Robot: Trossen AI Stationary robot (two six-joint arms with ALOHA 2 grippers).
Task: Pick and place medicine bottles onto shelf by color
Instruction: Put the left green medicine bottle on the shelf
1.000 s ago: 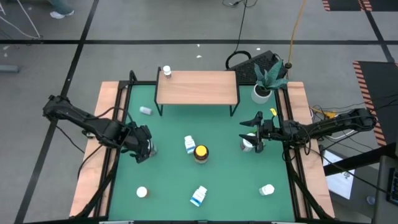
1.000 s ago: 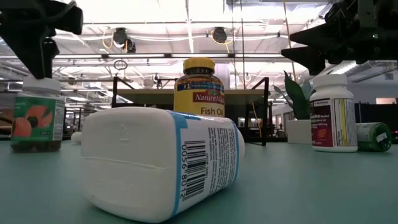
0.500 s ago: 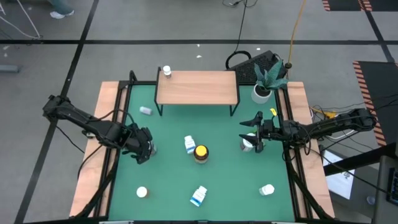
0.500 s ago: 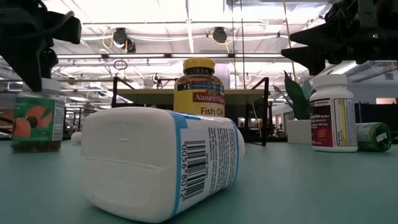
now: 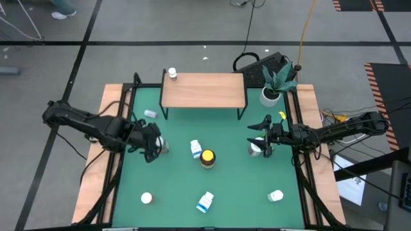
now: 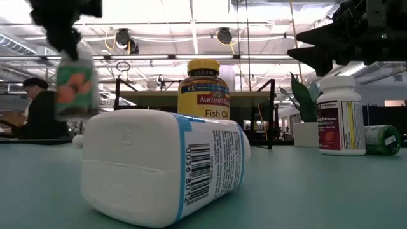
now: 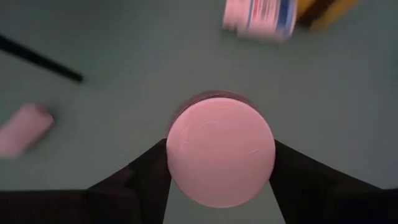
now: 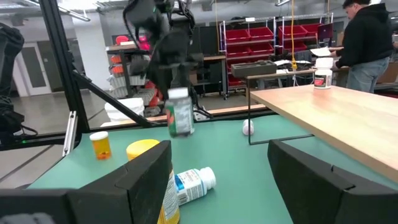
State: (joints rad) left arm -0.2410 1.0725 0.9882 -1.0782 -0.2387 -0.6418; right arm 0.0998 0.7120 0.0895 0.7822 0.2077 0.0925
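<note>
My left gripper (image 5: 153, 146) is shut on a green bottle with a pale lid (image 6: 76, 89), held above the table's left half. The bottle also shows in the right wrist view (image 8: 180, 115). My right gripper (image 5: 263, 142) is open, just above an upright white bottle with a red label (image 6: 340, 117) at the table's right. The amber bottle with a yellow lid (image 5: 207, 157) stands mid-table beside a white, blue-labelled bottle (image 5: 196, 149). One white bottle (image 5: 172, 74) stands on the left end of the wood-topped shelf (image 5: 212, 93). My left gripper pinches the green bottle at its lid (image 7: 221, 152) between its two fingers (image 7: 146, 177), one on each side. The fingers come from above, pointing down. The bottle hangs roughly upright below them, lifted clear of the table.
A white, blue-labelled bottle (image 5: 205, 201) lies near the front edge, with an orange, white-lidded bottle at the front left (image 5: 146, 198) and a white bottle at the front right (image 5: 275, 195). A small bottle (image 5: 150, 113) lies by the shelf's left legs. A potted plant (image 5: 270, 96) stands at the far right. A person (image 6: 38, 114) sits beyond the table.
My left gripper has risen and gone a little toward the table's right and far side, taking the green bottle with it. The bottle stood on the table a second ago and now hangs clear of it. My right arm has kept still.
</note>
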